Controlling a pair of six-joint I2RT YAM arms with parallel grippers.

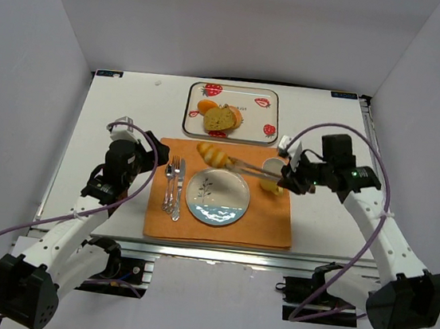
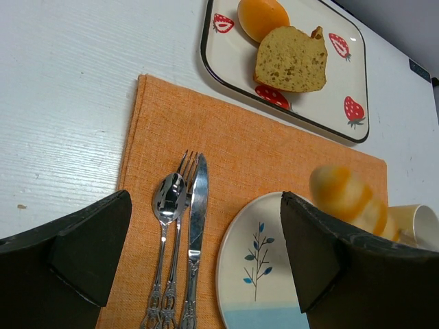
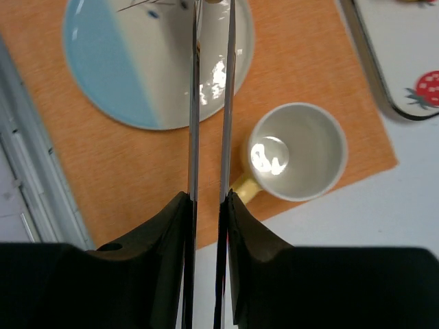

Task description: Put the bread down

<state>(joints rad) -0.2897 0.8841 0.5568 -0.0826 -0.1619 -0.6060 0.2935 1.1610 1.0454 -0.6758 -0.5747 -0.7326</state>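
A striped golden bread roll (image 1: 211,155) hangs in the tips of metal tongs (image 1: 248,167), over the far edge of the orange placemat (image 1: 269,223), just beyond the white and blue plate (image 1: 217,204). My right gripper (image 1: 286,179) is shut on the tongs' handles (image 3: 209,103). In the right wrist view the tongs reach out over the plate (image 3: 116,62) and the roll is nearly out of frame. My left gripper (image 1: 156,161) is open and empty above the cutlery (image 2: 178,226). The roll (image 2: 346,195) and plate (image 2: 254,267) also show in the left wrist view.
A strawberry-patterned tray (image 1: 191,121) at the back holds a bread slice (image 1: 219,119) and an orange bun (image 2: 260,15). A white cup with a yellow handle (image 3: 298,151) stands on the mat's right part, under the tongs. Spoon, fork and knife lie left of the plate.
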